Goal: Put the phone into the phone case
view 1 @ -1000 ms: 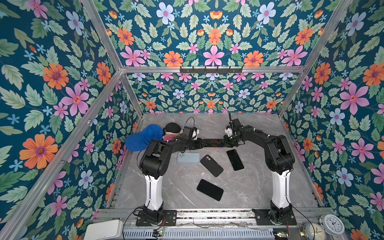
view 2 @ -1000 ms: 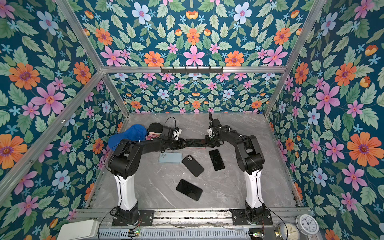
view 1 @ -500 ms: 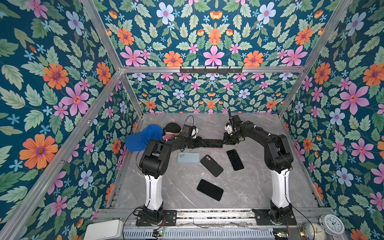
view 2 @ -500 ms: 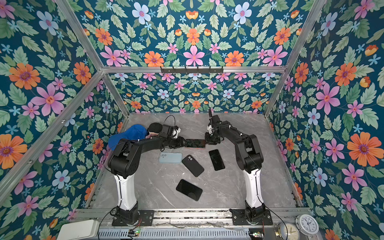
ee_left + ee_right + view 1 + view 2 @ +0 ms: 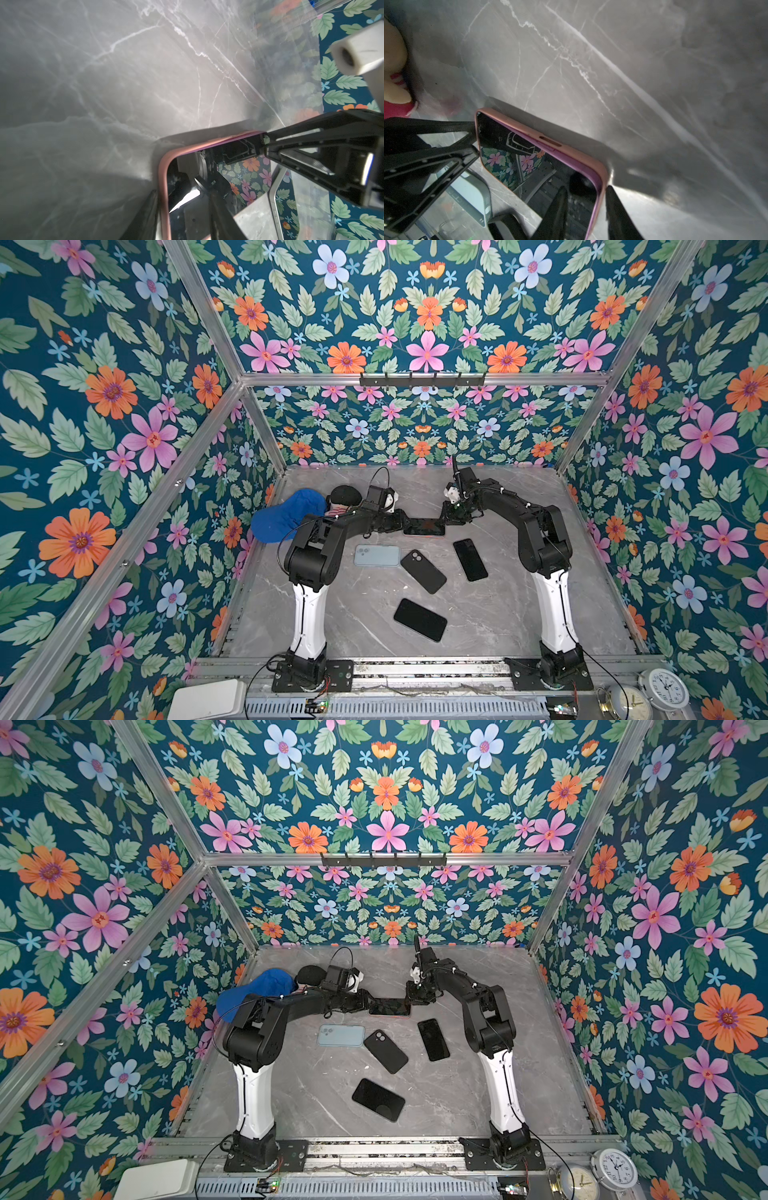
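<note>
Phone (image 5: 424, 526) sits screen-up inside the pink phone case (image 5: 542, 141), mid-counter (image 5: 498, 614) toward the back wall (image 5: 415, 427). In both top views we see its long axis running left to right, roughly parallel to that wall; we cannot tell which short end carries the camera. Left end effector (image 5: 404, 524) is at the left short end and right end effector (image 5: 447, 520) at the right short end. Each has its jaws partly apart and straddles the case rim. One finger (image 5: 618, 214) is outside the rim and the other over the glass, with screen showing between, so neither is clamped. The case's purple inner wall shows along one long side. We cannot tell whether the case lies flat.
</note>
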Available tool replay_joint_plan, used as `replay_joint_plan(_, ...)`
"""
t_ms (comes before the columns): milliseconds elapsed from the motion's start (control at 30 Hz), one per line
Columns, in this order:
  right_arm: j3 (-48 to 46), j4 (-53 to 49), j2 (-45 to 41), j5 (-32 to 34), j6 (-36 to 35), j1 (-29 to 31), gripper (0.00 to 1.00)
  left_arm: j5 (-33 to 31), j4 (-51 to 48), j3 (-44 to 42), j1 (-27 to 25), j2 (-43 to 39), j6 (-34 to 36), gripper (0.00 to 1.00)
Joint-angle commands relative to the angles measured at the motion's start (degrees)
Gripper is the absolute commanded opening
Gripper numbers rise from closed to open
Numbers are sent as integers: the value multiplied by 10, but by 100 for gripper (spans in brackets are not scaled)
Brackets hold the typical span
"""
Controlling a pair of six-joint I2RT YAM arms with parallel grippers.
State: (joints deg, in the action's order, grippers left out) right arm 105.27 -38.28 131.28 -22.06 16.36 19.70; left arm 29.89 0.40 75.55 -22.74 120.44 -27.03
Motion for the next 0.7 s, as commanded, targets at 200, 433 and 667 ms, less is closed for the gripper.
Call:
replay_joint_plan(200,-27,7,3,-28,2,-2,22,-4,-17,-1,-1,11,0,40)
replay_joint_plan(433,-58,26,0,-29,6,-1,16,-3,-14,5,-5,17,-3,39)
replay_joint_plan(667,-79,40,-9,-29,13,-1,12,-5,-15,0,-5,14,-3,39)
